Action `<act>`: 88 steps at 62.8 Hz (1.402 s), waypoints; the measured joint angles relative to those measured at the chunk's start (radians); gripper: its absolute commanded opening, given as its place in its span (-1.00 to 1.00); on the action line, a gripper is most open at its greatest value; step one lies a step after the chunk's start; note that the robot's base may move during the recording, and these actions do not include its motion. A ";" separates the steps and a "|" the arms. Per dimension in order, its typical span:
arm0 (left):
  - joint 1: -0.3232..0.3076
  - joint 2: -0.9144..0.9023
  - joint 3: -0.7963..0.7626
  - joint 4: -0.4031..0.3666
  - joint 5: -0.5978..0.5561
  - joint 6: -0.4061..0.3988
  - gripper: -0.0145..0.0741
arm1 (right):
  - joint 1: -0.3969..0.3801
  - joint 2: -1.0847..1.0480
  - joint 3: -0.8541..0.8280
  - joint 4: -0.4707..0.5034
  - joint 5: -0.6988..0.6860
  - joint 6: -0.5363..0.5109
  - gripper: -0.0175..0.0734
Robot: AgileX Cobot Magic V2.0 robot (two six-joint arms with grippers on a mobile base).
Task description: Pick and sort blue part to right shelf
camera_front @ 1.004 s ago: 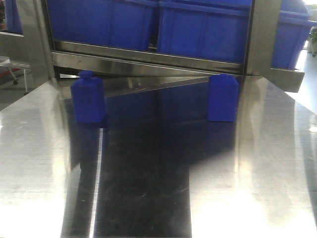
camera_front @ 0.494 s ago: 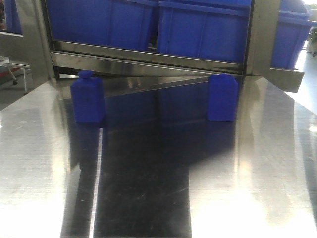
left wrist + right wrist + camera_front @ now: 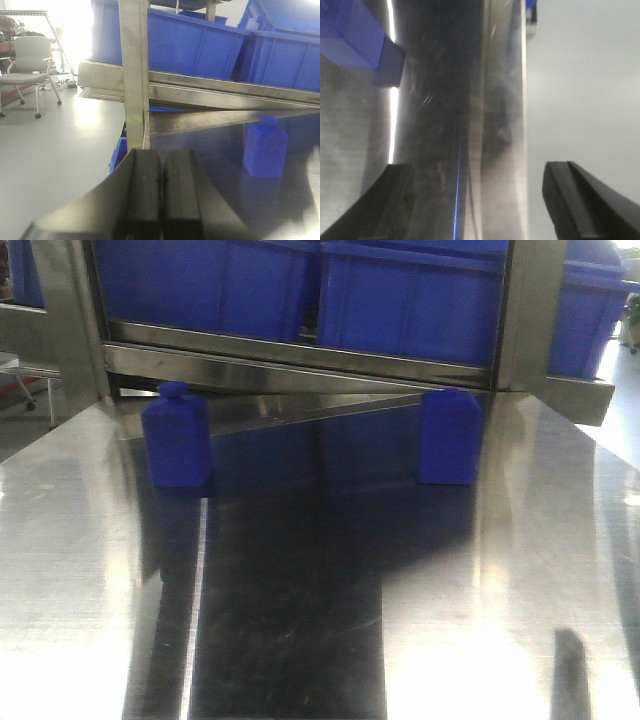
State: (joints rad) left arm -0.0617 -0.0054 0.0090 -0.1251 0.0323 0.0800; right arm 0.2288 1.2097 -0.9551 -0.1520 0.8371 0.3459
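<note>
the left gripper has its fingers nearly together with a narrow gap and holds nothing. the right gripper is spread wide with nothing between its fingers; one hangs over the table, the other past the table's side edge, over the floor. two blue blocks stand well apart on the table. the blue part is on the right, close in front of the right shelf and its front bar. a knobbed block is on the left. a wide stretch of tabletop runs between them and toward the camera. two crates sit side by side behind the bar, and a third sits past the right post.
</note>
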 measured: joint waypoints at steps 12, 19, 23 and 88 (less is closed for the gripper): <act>0.000 0.000 0.000 0.000 0.000 0.000 -0.39 | 0.041 0.196 -0.213 0.061 0.165 0.026 0.69; 0.000 0.000 0.000 0.000 0.000 0.000 -0.39 | 0.067 0.301 -0.329 0.063 0.219 0.075 0.69; 0.000 0.000 0.000 0.000 0.000 0.000 -0.39 | 0.080 0.361 -0.391 0.066 0.239 0.102 0.69; 0.000 0.000 0.000 0.000 0.000 -0.002 -0.39 | 0.166 0.865 -0.969 0.093 0.396 0.204 0.69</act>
State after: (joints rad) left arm -0.0617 -0.0054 0.0090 -0.1251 0.0323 0.0784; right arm 0.3947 2.0744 -1.9236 -0.0592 1.2332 0.5499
